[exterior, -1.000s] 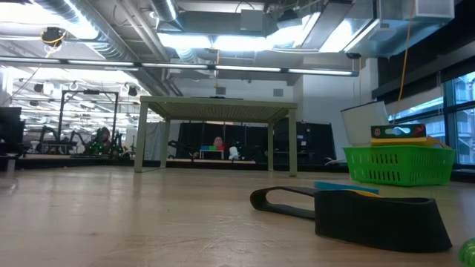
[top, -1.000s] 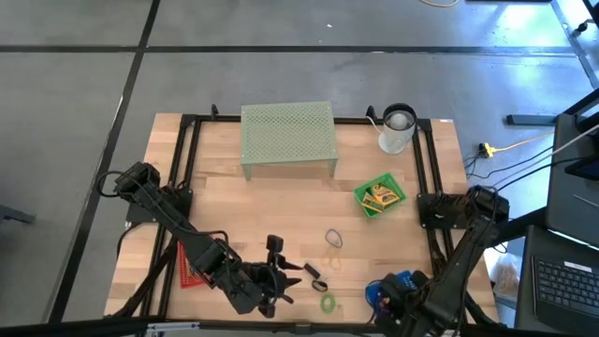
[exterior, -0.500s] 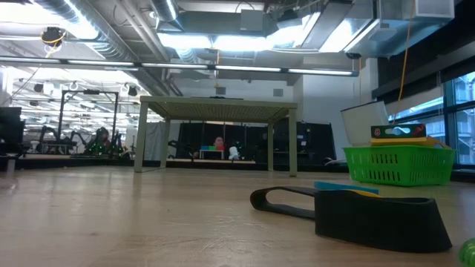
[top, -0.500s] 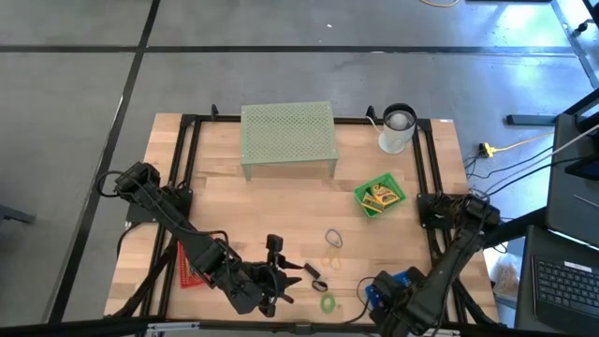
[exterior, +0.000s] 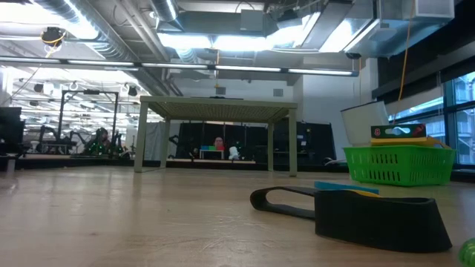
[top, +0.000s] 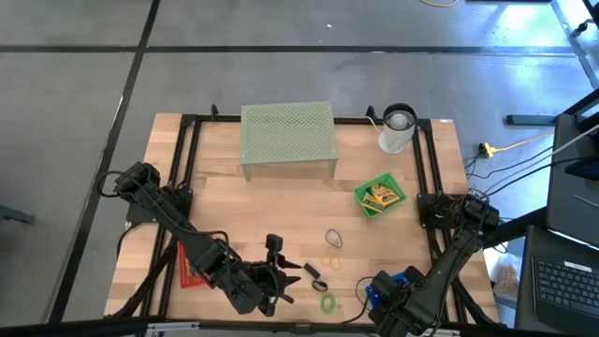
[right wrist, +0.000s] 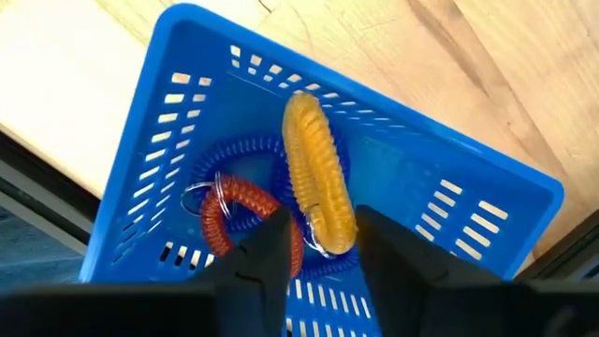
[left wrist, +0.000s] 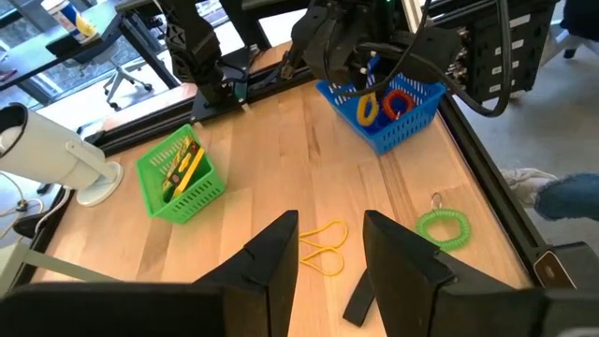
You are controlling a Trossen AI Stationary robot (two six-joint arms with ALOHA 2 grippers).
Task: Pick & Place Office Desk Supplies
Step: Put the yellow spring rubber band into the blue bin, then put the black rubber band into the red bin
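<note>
Coiled rings sit in the blue tray point(right wrist: 168, 131) at the table's near right corner: an orange ring point(right wrist: 318, 187) lies on a blue ring point(right wrist: 248, 154) beside a red ring point(right wrist: 239, 220), and the right gripper point(right wrist: 323, 245) hangs just above them, jaws parted and empty. A green ring point(left wrist: 443, 227), a yellow band point(left wrist: 323, 248) and a black clip point(left wrist: 358, 300) lie loose on the wood ahead of the left gripper point(left wrist: 328, 257), whose jaws stand partly open on nothing. Yellow boxes point(left wrist: 180, 168) rest in the green tray point(left wrist: 201, 192).
</note>
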